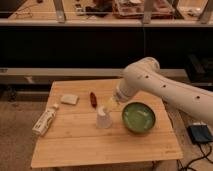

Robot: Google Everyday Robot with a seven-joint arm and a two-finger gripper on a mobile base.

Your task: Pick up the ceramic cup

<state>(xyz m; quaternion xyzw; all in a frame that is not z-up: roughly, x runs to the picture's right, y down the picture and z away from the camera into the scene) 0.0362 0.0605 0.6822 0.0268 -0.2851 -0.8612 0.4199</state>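
The ceramic cup (103, 118) is a small plain white tapered cup standing narrow end up near the middle of the wooden table (75, 145). My white arm reaches in from the right, and the gripper (111, 103) hangs well above and to the right of the cup. A yellowish object shows at the gripper's tip. The round green bowl (138, 117) sits to the right of the cup, under my arm.
A white bottle with a printed label (44, 121) lies at the table's left edge. A white packet (69, 99) and a small red-brown item (93, 98) lie toward the back. A dark shelf unit stands behind the table. A blue device (200, 134) lies on the floor at right.
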